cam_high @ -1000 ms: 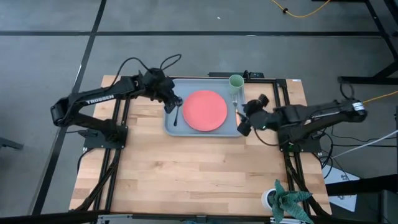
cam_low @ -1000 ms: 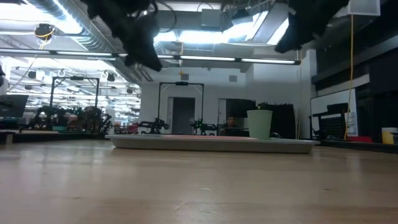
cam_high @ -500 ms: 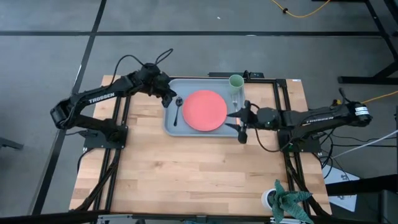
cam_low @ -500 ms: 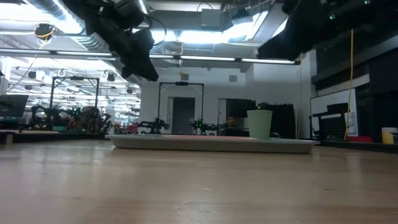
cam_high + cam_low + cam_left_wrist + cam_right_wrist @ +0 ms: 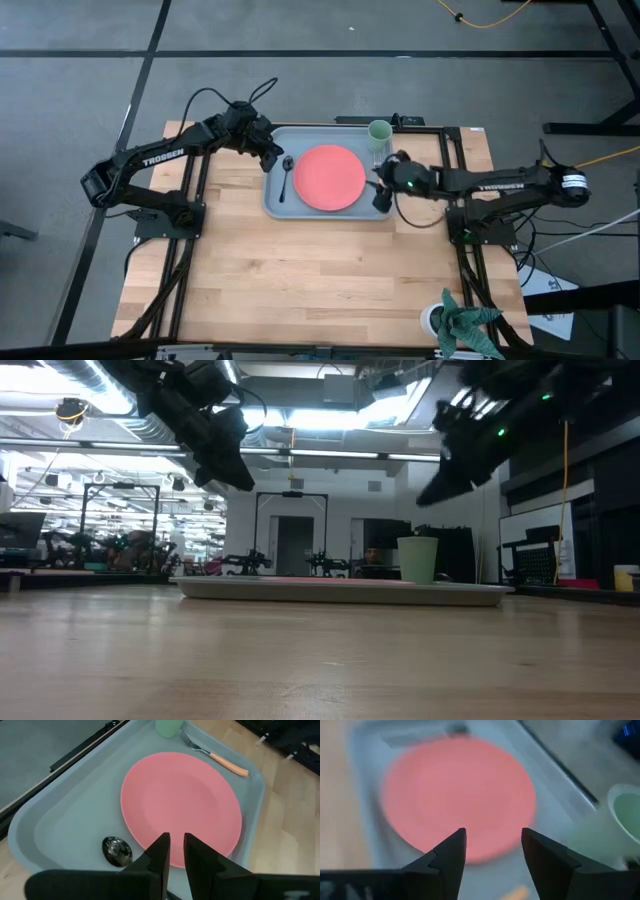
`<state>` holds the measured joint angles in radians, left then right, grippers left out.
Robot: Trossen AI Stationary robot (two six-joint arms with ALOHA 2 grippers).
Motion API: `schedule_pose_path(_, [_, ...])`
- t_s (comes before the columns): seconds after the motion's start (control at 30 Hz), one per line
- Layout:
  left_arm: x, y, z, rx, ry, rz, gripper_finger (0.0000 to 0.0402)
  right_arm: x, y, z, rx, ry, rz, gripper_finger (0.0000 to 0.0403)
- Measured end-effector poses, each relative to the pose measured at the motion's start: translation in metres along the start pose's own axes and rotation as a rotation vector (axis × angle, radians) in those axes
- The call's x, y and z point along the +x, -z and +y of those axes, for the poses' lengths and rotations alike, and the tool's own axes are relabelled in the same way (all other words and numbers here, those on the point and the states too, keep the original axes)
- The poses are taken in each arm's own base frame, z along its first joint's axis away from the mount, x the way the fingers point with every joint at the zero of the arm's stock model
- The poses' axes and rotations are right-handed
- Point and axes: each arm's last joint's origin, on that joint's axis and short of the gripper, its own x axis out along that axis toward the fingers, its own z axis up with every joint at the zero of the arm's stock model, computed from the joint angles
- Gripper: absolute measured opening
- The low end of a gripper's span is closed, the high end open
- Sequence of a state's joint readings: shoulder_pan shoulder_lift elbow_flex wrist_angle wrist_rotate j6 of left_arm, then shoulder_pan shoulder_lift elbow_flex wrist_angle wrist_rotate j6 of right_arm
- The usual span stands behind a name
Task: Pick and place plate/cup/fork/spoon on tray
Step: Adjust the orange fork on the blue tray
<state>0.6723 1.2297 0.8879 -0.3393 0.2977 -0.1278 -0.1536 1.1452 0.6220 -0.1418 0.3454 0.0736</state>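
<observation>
Right gripper [image 5: 382, 187] swings in over tray [image 5: 272, 202] edge, jaws apart, empty | left gripper [image 5: 274, 160] nearly closed, empty, above spoon [image 5: 285, 176] | plate [image 5: 329, 177], cup [image 5: 379, 133], fork [image 5: 214, 754] all on tray — set complete.

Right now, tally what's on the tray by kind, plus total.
plate: 1, coral-red, mid-tray
cup: 1, pale green, far right corner
fork: 1, orange handle, right of the plate
spoon: 1, dark, left of the plate
Total: 4 items on the tray
</observation>
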Motion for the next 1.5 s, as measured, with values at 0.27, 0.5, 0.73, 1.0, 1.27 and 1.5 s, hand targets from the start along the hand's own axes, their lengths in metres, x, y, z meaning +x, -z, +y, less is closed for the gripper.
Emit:
schedule_pose_path(0.27, [0.001,0.000,-0.001,0.004,-0.005,0.001,0.0047,0.018,0.021,-0.020,-0.003,0.076,0.407,0.0196])
schedule_pose_path(0.5, [0.002,0.001,-0.006,0.021,-0.063,-0.002,0.0047,0.032,0.032,-0.017,-0.034,0.032,0.501,0.0185])
schedule_pose_path(0.73, [0.004,0.002,-0.011,0.035,-0.063,0.001,0.0047,0.041,0.039,-0.015,-0.083,0.035,0.554,0.0160])
schedule_pose_path(1.0, [0.004,0.002,-0.011,0.037,-0.078,-0.001,0.0047,0.048,0.044,-0.014,-0.119,0.040,0.592,0.0160])
schedule_pose_path(1.27, [0.004,0.002,-0.011,0.037,-0.082,-0.002,0.0047,0.049,0.046,-0.018,-0.147,0.070,0.605,0.0159])
schedule_pose_path(1.5, [0.004,0.002,-0.011,0.037,-0.083,-0.002,0.0047,0.049,0.045,-0.018,-0.152,0.069,0.605,0.0139])
